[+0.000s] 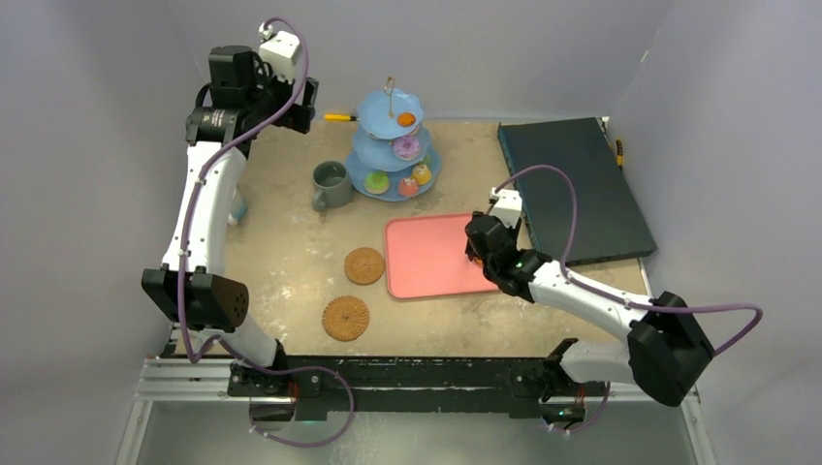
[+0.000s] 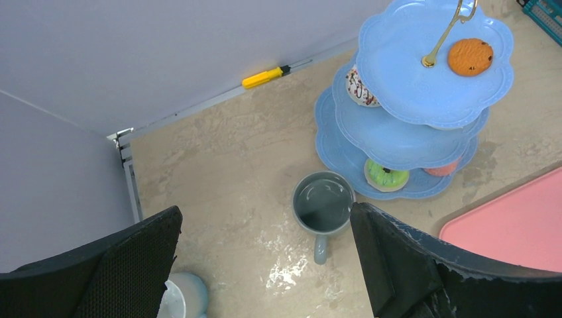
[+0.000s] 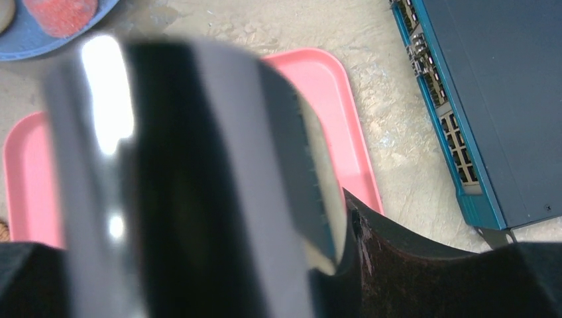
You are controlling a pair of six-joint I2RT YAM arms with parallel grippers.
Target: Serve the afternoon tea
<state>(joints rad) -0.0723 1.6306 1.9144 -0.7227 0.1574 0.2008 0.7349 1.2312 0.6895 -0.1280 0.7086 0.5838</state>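
The left hand (image 2: pixel 265 218), released, hangs above the grey-green mug (image 2: pixel 323 202), which stands beside the blue stand (image 2: pixel 411 93) on the surface. The right hand (image 1: pixel 477 242) grasps black tongs (image 3: pixel 199 165) over the pink tray (image 1: pixel 426 262).

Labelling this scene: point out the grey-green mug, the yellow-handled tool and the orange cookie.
grey-green mug (image 2: pixel 323 202), left wrist view, its hollow inside.
yellow-handled tool (image 2: pixel 262 78), left wrist view, its handle.
orange cookie (image 2: pixel 470 57), left wrist view, its top face.
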